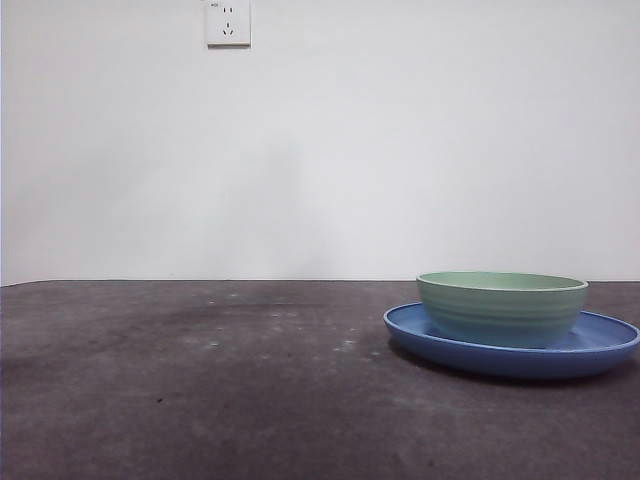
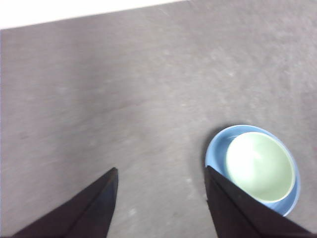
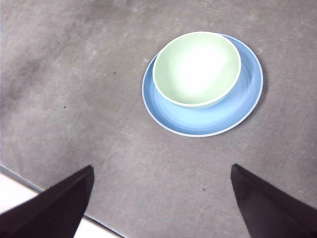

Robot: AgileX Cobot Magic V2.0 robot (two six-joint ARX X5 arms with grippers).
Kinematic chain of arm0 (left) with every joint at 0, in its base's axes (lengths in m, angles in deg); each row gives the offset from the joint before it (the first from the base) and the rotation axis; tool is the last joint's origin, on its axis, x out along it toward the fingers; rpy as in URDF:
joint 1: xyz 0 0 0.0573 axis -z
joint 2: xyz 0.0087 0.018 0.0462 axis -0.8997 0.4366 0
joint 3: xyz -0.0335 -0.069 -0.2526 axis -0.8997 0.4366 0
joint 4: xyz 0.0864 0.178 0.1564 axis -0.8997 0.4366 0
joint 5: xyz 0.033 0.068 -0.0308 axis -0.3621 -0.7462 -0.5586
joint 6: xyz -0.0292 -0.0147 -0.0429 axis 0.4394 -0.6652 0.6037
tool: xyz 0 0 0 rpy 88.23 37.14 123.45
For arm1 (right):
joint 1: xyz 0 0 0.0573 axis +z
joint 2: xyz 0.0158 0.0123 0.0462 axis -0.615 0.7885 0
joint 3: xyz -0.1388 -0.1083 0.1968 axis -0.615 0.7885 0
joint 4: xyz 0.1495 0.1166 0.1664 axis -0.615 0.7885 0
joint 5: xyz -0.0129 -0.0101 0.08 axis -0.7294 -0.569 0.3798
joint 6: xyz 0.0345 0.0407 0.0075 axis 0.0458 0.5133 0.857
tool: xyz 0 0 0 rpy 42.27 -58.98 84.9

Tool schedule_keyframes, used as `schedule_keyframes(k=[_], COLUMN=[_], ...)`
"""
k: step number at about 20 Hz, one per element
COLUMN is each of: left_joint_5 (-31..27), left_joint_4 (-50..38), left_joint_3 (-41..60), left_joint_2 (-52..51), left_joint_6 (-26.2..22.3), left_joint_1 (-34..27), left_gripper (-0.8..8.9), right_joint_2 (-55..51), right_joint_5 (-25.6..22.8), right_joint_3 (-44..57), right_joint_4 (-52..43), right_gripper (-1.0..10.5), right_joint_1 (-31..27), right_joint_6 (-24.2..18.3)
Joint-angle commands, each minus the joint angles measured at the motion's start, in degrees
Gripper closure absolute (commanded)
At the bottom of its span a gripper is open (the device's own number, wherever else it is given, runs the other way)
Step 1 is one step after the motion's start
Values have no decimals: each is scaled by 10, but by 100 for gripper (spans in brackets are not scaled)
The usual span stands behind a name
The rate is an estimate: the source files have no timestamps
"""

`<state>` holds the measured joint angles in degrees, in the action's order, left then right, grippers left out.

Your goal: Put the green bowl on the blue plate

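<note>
- The bowl (image 1: 502,308) sat upright on the plate (image 1: 610,343), off centre toward one side of the rim rather than in the middle, as the right wrist view (image 3: 196,68) confirmed.
- The plate (image 3: 225,116) lay flat on the dark worktop (image 1: 200,390); nothing else stood near it.
- The left gripper (image 2: 161,198) hung above the worktop, beside the plate (image 2: 218,146) and clear of it; its jaws were partly open and held nothing.
- The right gripper (image 3: 161,198) hung above the worktop, well apart from the plate; its jaws were spread wide and empty.
- Neither arm appeared in the front view, so both were judged high or withdrawn from the plate.
- Judgement: the placement looked complete, since the bowl rested on the plate and no jaw touched it.
- Risk: the left jaw nearest the plate could clip the plate rim if that arm dropped or swung toward it; the cause would be the small clearance seen in the left wrist view.
- Risk: a knock to the plate could slide the off-centre bowl (image 2: 261,166) further toward the rim, because the glossy plate surface probably offers little grip.
- Risk: any renewed descent onto the bowl could tip it, since it sat nearer one edge.
</note>
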<state>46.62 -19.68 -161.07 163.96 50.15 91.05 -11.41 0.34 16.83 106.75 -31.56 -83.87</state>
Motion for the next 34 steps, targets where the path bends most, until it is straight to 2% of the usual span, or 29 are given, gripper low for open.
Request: schedule_keyframes(k=[1,2,6,10,14,21,22,24,26,30,34], left_joint_5=[8,24,155,294,373,387,387,387,387,387,387], left_joint_4=[-36,-60,-131,-132,-125,-113,-113,-113,-113,-112,-111], left_joint_3=[97,151,352,469,540,544,544,544,544,544,544], left_joint_2=[-74,-112,-257,-338,-384,-385,-385,-385,-385,-385,-385], left_joint_6=[-20,-23,-43,-85,-115,-120,-123,-127,-128,-132,-132], left_joint_1=[-10,-14,-18,-18,-18,-18,-18,-18,-18,-18,-18], left_gripper=[528,528,528,529,529,530,530,530,530,530,530], right_joint_2=[2,2,2,2,2,2,3,14,40,134,255], right_joint_5=[0,0,0,0,0,-8,-42,-143,-192,-185,-112], right_joint_3=[-12,-12,-12,-12,-12,-12,-12,-12,-11,-11,-11], right_joint_4=[-10,-10,-10,-9,-9,-9,-10,-10,-26,-101,-156], right_gripper=[503,503,503,503,502,503,504,504,504,504,506], right_joint_1=[2,2,2,2,2,2,2,1,-2,-29,-96], right_joint_6=[5,5,6,6,15,41,64,88,92,88,52])
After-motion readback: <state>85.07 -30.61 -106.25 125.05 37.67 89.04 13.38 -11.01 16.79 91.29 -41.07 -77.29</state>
